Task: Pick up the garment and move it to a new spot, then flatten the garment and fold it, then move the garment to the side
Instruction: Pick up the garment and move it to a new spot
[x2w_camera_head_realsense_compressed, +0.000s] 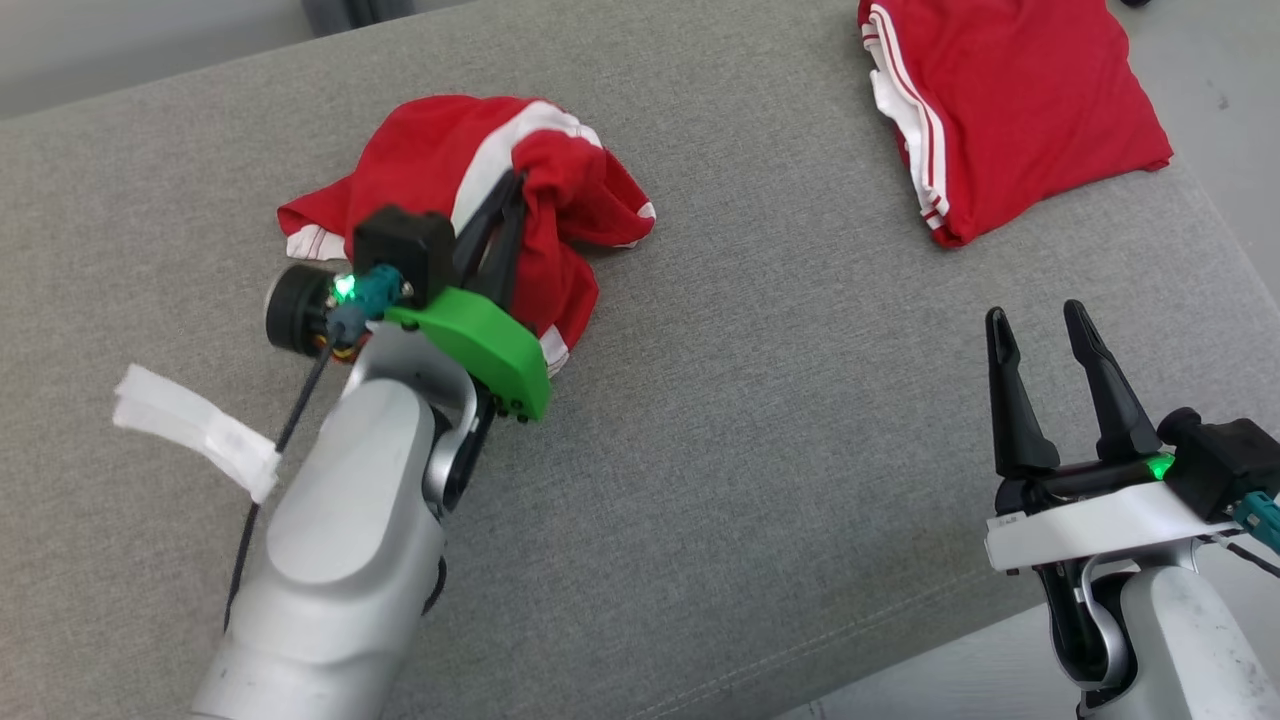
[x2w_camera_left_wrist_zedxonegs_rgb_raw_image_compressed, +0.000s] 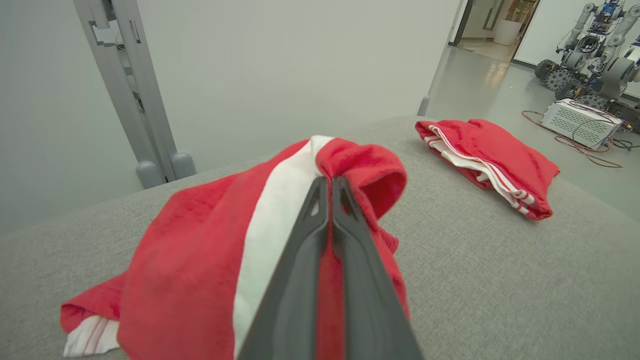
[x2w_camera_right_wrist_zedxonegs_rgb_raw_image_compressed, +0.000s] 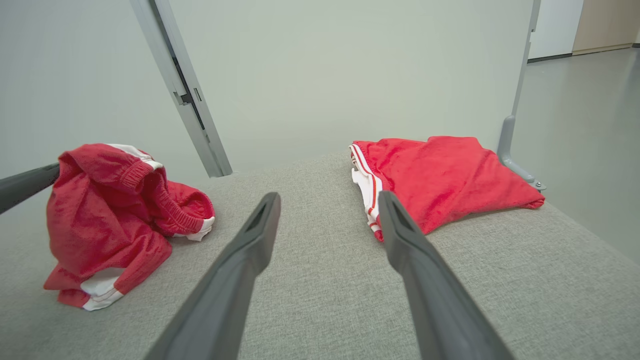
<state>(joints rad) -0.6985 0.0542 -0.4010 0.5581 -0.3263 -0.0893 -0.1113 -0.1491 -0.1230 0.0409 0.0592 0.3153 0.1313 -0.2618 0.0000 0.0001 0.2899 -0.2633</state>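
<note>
On the left of the grey worktop (x2w_camera_head_realsense_compressed: 760, 420), the left gripper (x2w_camera_head_realsense_compressed: 513, 188) has its jaws pinched tight on the crumpled red-and-white garment (x2w_camera_head_realsense_compressed: 430, 150). Near right, the right gripper (x2w_camera_head_realsense_compressed: 1036, 312) hovers with jaws spread wide, holding nothing.

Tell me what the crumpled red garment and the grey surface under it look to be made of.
The crumpled garment: soft knit or terry-like cloth, matte, slightly fuzzy; it drapes in loose folds, with white stripes and a ribbed, elastic-looking band. The grey surface: woven upholstery fabric, matte, with a visible coarse weave and a stitched seam; perhaps padded.
</note>
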